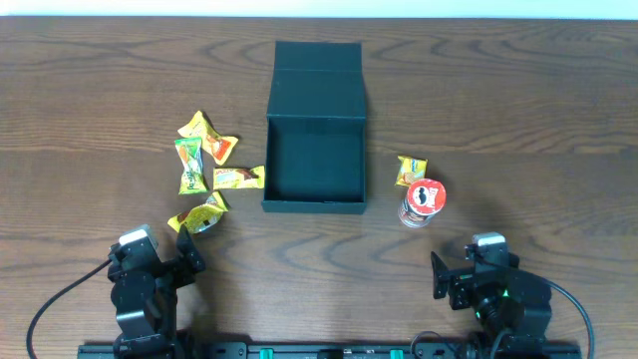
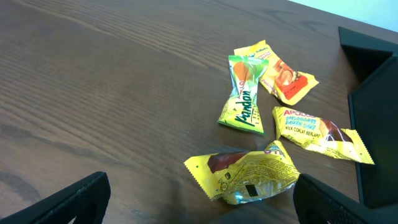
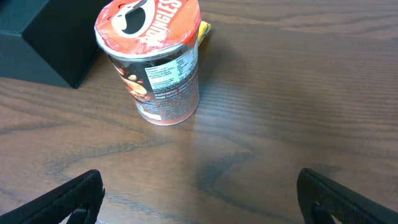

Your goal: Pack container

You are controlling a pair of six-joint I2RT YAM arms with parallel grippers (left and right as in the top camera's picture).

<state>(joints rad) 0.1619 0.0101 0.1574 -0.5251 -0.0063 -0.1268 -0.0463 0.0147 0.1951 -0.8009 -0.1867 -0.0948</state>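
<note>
The container, a dark teal box, stands mid-table with its flap lid folded back and nothing inside; its edge and a corner show in the wrist views. Several snack packets lie to its left. Nearest the left gripper is a crumpled yellow packet. A green one and other yellow ones lie farther on. My left gripper is open near the front edge, holding nothing. My right gripper is open and holds nothing, short of a red-topped can.
The red-topped can stands upright right of the box, with a small yellow packet just behind it. Bare wood lies between the right gripper and the can. The table's far edge runs behind the box lid.
</note>
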